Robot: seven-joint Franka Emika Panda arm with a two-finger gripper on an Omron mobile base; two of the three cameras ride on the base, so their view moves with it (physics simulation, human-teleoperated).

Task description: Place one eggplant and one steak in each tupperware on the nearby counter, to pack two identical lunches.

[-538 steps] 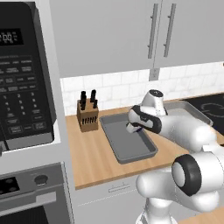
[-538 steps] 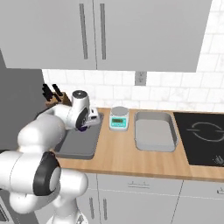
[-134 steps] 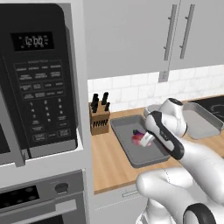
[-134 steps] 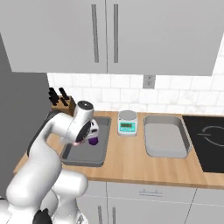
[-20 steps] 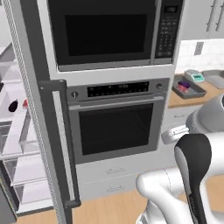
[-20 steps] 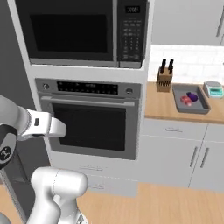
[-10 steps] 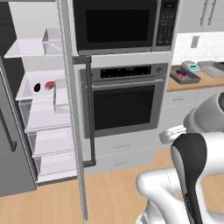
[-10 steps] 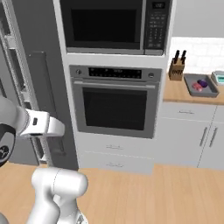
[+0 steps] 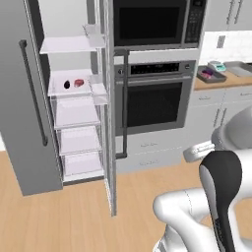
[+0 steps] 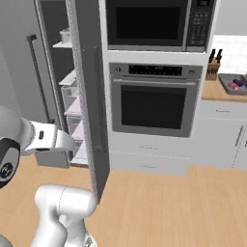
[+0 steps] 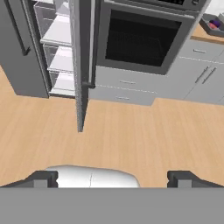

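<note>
Inside the open fridge, a dark eggplant and a red steak lie side by side on the second shelf from the top. Far right, on the wooden counter, stands a grey tupperware holding a purple and a red piece of food; the same tupperware sits beside the knife block. A second grey tupperware stands further right. My gripper is open above the wooden floor with nothing between its fingertips, a good way in front of the fridge and oven.
The fridge door edge juts out toward me between the shelves and the wall oven. A microwave sits above the oven. A teal scale and a knife block stand on the counter.
The base has moved and both base views have swung left: the open fridge is now left of centre and the counter has slid to the far right. The gripper stays open.
</note>
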